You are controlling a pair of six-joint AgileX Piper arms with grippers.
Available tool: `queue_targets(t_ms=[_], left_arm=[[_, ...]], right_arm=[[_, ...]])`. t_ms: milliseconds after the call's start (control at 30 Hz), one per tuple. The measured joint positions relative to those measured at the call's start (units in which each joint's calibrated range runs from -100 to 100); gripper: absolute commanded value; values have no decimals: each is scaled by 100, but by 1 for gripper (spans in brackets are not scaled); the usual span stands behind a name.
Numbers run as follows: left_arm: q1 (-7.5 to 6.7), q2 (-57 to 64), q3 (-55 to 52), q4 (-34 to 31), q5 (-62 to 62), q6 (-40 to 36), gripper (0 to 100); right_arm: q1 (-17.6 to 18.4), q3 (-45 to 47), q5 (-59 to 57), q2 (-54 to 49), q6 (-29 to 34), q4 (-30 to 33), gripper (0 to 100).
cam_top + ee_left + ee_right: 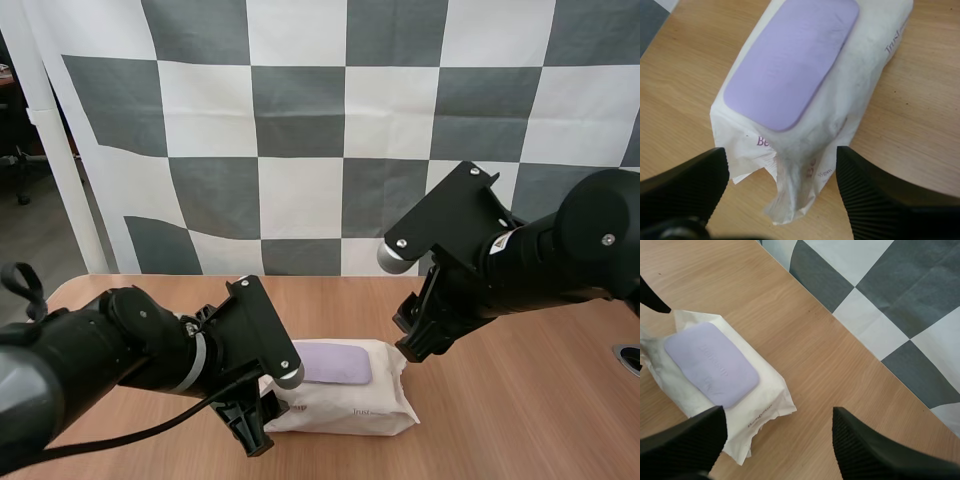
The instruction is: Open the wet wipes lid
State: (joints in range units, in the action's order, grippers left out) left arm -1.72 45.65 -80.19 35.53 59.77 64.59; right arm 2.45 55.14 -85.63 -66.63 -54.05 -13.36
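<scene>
Light wooden worktop (520, 400) carries the pack of wet wipes (350, 410), which lies flat near its middle, the lilac lid (336, 362) on top and shut flush. The left hand (782, 167) sits low at one crimped end of the pack, its fingers spread apart with that end between them and not closed on it. The right hand (779, 412) hovers at the opposite end, fingers likewise spread wide and holding nothing, over bare wood just beside the pack's corner.

Pack (345, 400) shared across three views
</scene>
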Motion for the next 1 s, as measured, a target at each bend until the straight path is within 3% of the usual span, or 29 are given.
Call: queue_targets(t_ms=[300,533,800,933,1000], left_arm=[[0,-999,-499,1031,-780,971,100],[0,-1078,-529,1674,-840,1528,0],[0,-1078,-529,3061,-338,2672,0],[0,-1078,-529,3206,49,2773,0],[0,-1078,-529,3206,62,2773,0]], right_arm=[[0,0,65,60,-78,0,100],[0,0,65,60,-86,0,100],[0,0,-331,60,-222,-258,100],[0,30,-481,60,-401,-320,100],[0,154,-753,60,-826,-605,100]])
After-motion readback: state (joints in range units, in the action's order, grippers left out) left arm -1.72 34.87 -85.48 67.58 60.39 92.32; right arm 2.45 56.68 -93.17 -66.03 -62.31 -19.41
